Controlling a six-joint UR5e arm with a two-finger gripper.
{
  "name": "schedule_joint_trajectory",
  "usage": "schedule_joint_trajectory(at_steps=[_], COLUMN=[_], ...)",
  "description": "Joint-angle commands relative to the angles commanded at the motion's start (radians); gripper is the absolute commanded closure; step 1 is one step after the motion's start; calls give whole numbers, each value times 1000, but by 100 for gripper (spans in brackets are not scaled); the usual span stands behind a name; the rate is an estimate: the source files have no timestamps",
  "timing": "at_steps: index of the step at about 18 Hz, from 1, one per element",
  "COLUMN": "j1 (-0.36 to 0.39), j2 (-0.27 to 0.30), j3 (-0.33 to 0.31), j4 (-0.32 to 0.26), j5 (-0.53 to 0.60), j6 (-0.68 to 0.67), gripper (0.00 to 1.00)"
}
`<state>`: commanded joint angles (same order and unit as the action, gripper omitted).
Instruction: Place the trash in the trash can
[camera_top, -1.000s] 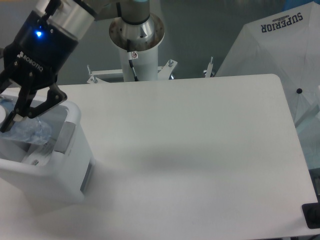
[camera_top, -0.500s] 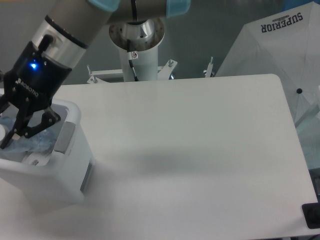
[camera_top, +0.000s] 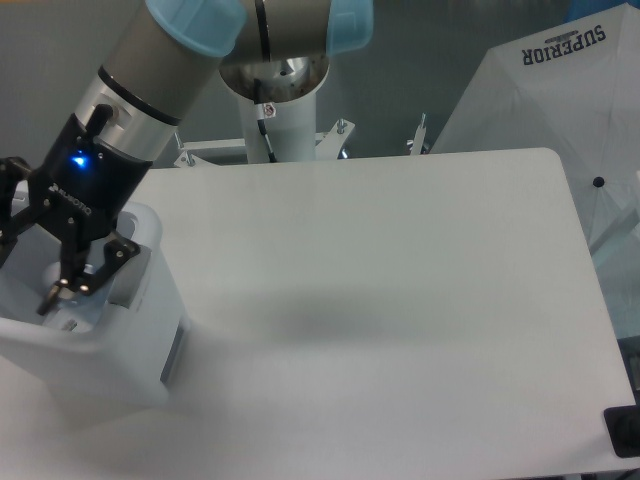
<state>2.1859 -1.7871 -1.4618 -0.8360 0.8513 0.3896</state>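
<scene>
a: where's the gripper (camera_top: 25, 272) sitting?

b: down in the mouth of the trash can (camera_top: 150, 300), which stands at the bench's (camera_top: 400, 300) left edge, toward the near corner. one dark finger (camera_top: 68, 285) shows plainly with its tip at about rim height; its partner is off near the frame edge and hard to follow. the two look spread well apart, with nothing visible between them.

a: and the trash?

b: i can't see either piece. no bottle and no wrapper lie on the bench top, and the can's inside is mostly hidden by the gripper and the near wall. my guess is both are in the can, but the view doesn't prove it.

a: how would they handle if one needed picking again?

b: judging by kind only: a small plastic bottle is light, fairly stiff and round, so it may roll or squirt out of a pinch. best taken across the body at mid-height. a flimsy wrapper weighs almost nothing, crumples, and can cling to a finger pad. pinch a bunched fold, not a flat edge.

a: risk now?

b: the finger sits close to the can's thick rim, and the can looks light enough to tip or slide if caught on the way up.
</scene>
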Motion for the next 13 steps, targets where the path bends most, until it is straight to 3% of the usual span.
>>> schedule_joint_trajectory(at_steps=[5, 13], j1=[40, 285], j2=[8, 6], j3=[-5, -26], j4=[-5, -8], j5=[8, 22], j6=[-2, 5], gripper=[0, 0])
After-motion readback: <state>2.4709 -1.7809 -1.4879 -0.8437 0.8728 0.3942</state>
